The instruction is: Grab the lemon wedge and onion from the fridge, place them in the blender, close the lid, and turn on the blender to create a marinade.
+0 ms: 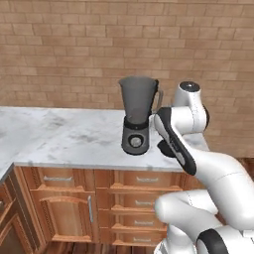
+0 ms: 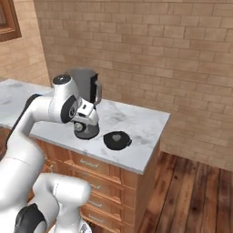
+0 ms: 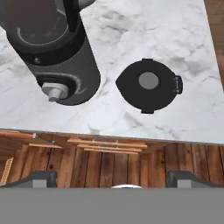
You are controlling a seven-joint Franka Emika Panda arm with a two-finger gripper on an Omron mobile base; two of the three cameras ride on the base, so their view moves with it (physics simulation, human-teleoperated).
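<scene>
The blender (image 1: 136, 116) stands near the front edge of a marble counter, its smoky jug (image 2: 84, 82) uncovered and its silver knob (image 3: 54, 92) facing forward. The lid (image 2: 117, 139), a round dark cap with a paler centre knob, lies flat on the counter just right of the blender (image 3: 57, 48). My gripper (image 3: 113, 179) hangs open above the counter's front edge, looking down on the lid (image 3: 148, 85) and the blender's base, holding nothing. The lemon wedge, onion and fridge are out of view. I cannot tell what is inside the jug.
The marble counter (image 1: 64, 139) stretches far to the left and ends a little right of the lid (image 2: 159, 132). Wooden drawers (image 1: 141, 198) sit below it, a brick wall (image 1: 74, 54) stands behind, and wooden floor (image 2: 195, 191) lies to the right.
</scene>
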